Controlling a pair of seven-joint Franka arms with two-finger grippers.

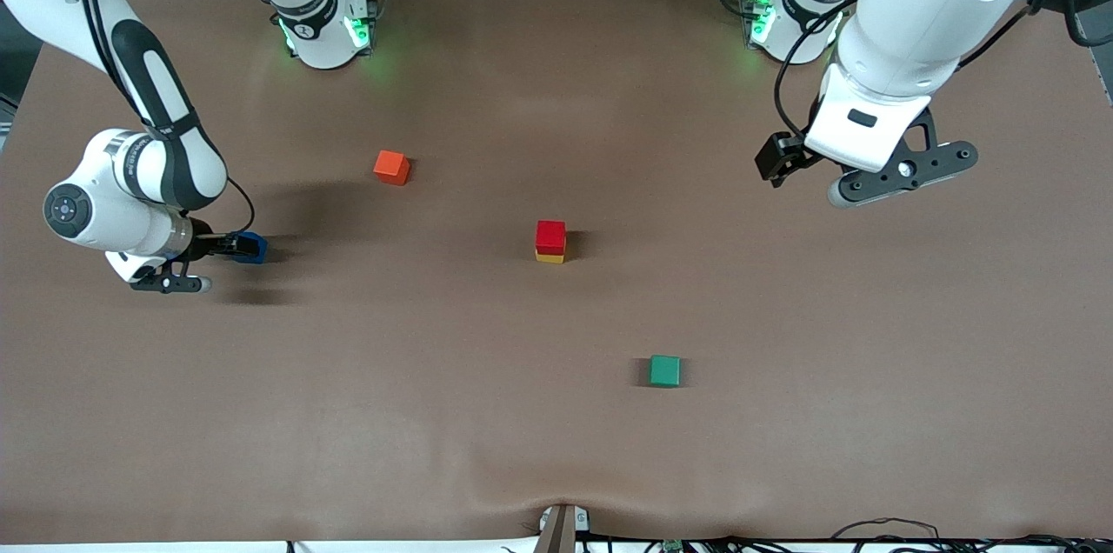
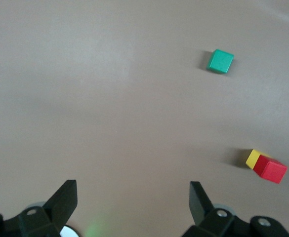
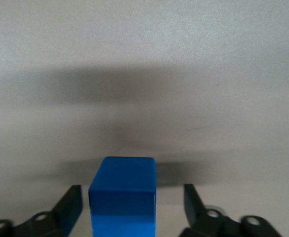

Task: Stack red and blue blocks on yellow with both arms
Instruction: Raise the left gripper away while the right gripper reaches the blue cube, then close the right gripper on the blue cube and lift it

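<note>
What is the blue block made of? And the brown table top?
The blue block, between the right gripper's open fingers, looks like painted wood or hard plastic: matte, even colour, crisp edges; which one I cannot tell. The table seems covered by a soft brown mat, maybe rubber or fabric: dull, and rippled at the edge nearest the front camera.

Crimson red block, yellow cube, deep blue block, green cube, orange-red cube, brown table.
</note>
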